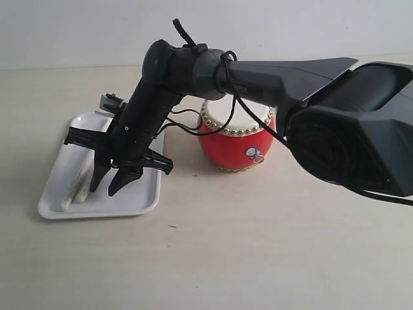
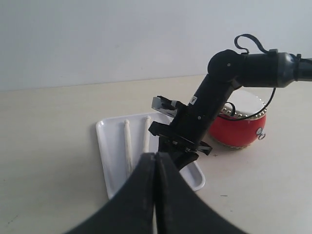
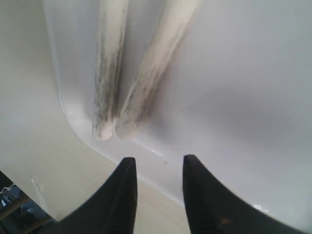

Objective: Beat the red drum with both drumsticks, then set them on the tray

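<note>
Pale wood on white: drumsticks (image 1: 77, 187) lying side by side in the tray (image 1: 139, 208), near the red drum (image 1: 235, 152). Hovers over them with right hand (image 1: 106, 188) part open, apparently about to grip; holds left hand (image 2: 155, 163) clenched on nothing.

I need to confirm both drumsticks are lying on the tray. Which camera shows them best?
The left wrist view: both drumsticks lie side by side on the tray, nearly full length. The right wrist view shows only their ends, close up; in the exterior view the right gripper hides most of them.
</note>
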Motion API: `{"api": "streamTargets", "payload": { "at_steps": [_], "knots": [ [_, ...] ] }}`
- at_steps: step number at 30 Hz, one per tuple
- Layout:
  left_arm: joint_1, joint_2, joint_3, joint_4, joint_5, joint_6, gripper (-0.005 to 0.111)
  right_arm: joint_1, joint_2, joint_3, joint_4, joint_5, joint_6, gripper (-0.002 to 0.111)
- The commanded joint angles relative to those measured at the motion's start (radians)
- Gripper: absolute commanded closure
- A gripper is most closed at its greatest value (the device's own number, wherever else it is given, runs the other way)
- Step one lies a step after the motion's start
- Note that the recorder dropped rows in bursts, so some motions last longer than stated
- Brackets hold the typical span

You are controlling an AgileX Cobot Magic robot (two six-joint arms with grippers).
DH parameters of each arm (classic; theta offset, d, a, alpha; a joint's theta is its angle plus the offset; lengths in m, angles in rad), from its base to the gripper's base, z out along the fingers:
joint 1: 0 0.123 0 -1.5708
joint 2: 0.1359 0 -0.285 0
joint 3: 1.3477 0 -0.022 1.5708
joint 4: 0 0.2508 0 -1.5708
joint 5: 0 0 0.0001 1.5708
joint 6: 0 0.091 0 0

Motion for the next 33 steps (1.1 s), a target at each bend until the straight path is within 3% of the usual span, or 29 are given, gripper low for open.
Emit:
{"api": "streamTargets", "payload": {
  "at_steps": [1, 4, 9, 17, 25, 33],
  "knots": [
    [-0.008, -0.001, 0.005, 0.006, -0.014, 0.0, 0.107, -0.005, -0.012, -0.011, 0.0, -0.008, -0.013, 0.076],
    [-0.008, -0.001, 0.012, 0.006, -0.014, 0.0, 0.107, 0.003, -0.065, -0.011, -0.046, -0.03, -0.061, 0.082],
    [-0.026, -0.001, 0.044, -0.01, -0.014, 0.0, 0.107, 0.069, -0.228, 0.006, -0.332, -0.013, -0.083, 0.108],
    [-0.042, -0.001, 0.049, -0.014, -0.025, 0.0, 0.107, 0.224, -0.524, 0.143, -0.561, -0.058, -0.144, 0.108],
    [-0.043, -0.001, 0.13, -0.125, -0.105, 0.001, 0.107, 0.24, -0.931, 0.59, -0.61, -0.256, -0.142, 0.108],
    [-0.054, -0.001, 0.162, -0.189, -0.177, 0.077, 0.107, 0.24, -1.522, 1.158, -0.695, -0.424, -0.078, 0.108]
  ]
}}
